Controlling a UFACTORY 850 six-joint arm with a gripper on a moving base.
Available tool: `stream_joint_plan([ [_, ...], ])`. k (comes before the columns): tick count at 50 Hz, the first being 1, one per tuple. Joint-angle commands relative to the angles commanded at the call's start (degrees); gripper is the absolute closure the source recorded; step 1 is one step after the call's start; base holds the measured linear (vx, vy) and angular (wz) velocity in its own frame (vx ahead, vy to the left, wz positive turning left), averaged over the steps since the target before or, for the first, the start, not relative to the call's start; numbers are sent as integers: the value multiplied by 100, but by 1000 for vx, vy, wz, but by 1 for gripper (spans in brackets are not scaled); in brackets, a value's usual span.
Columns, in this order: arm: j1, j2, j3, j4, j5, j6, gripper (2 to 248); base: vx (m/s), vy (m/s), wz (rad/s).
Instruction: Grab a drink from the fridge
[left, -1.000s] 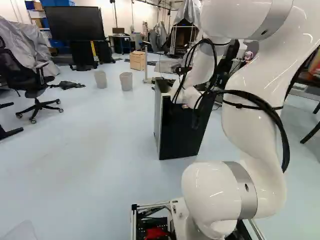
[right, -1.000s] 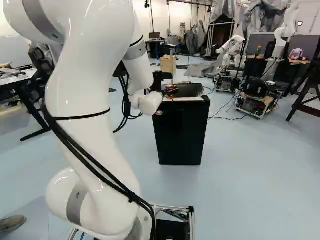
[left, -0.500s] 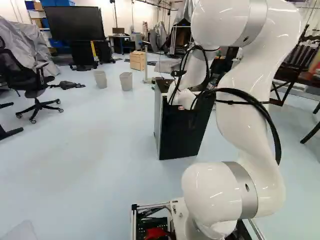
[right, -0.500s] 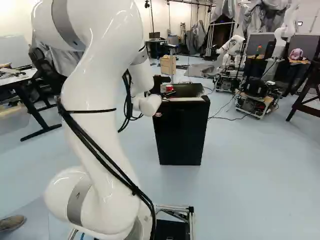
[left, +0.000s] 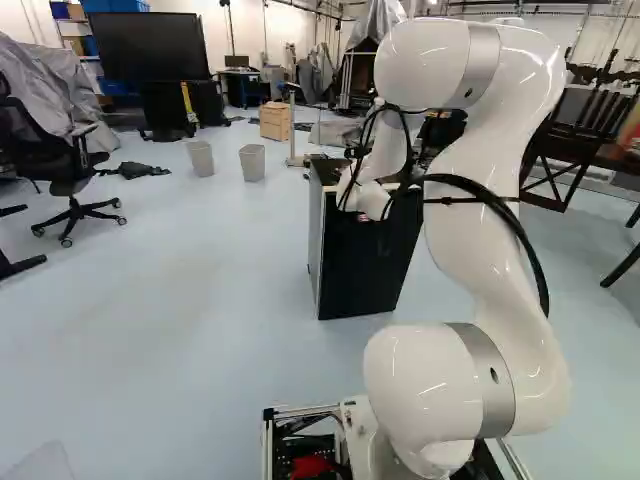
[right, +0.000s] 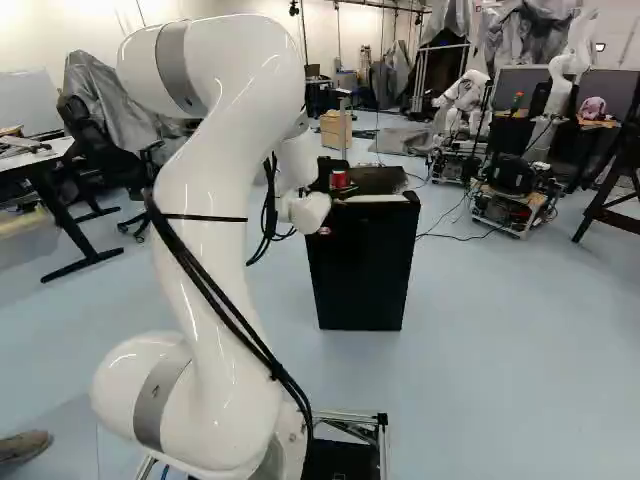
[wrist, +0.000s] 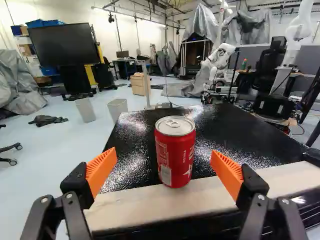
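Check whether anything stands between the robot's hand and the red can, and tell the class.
Nothing visible stands between the hand and the red can. The can stands upright near the edge of the fridge's black top, in full view between the lines of the open fingers.

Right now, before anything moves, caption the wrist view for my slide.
Open gripper facing an upright red can near the pale front edge of the fridge's black top.

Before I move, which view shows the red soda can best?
Wrist view: the red soda can stands large, upright and unobstructed ahead of the open tool. Right base view: small, atop the black mini-fridge. Left base view: can't make it out.
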Motion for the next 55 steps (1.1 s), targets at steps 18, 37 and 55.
stream_joint_plan([
  [18, -44, -154, -205, 0, 0, 0, 3, 0, 0, 0],
  [37, -45, -155, -208, 0, 0, 0, 113, 0, 0, 0],
  [55, -45, -58, -197, 0, 0, 0, 153, 0, 0, 0],
])
